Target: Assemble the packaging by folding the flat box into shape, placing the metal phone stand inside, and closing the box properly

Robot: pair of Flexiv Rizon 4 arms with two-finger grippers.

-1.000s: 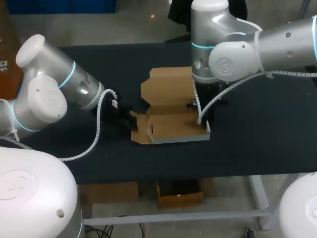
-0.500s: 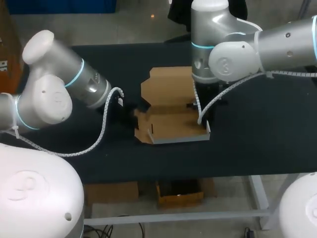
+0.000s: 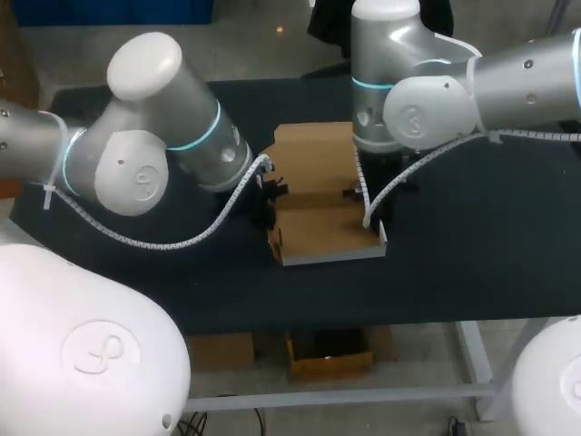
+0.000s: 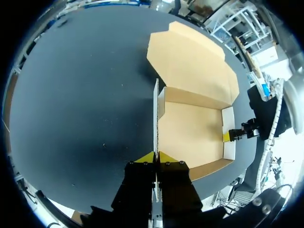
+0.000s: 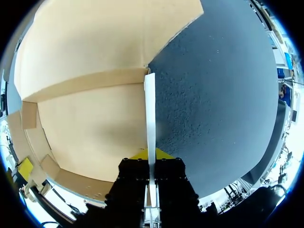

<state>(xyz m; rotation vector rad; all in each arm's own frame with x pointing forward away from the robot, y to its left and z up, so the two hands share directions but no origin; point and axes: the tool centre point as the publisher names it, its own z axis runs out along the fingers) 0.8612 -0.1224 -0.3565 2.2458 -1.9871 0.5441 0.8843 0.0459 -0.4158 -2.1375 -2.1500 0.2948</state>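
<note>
Two grippers hold the half-folded cardboard box (image 3: 322, 227), which sits near the middle of the black table (image 3: 472, 245). The left gripper (image 4: 156, 156) is pinched narrow on the left side wall (image 4: 155, 109), which stands upright with a yellow tip against each face. The right gripper (image 5: 150, 153) is closed the same way on the right side wall (image 5: 150, 109), also upright. The lid flap (image 3: 313, 150) lies flat on the table at the far side, and a low front wall (image 3: 331, 255) stands along the near side.
</note>
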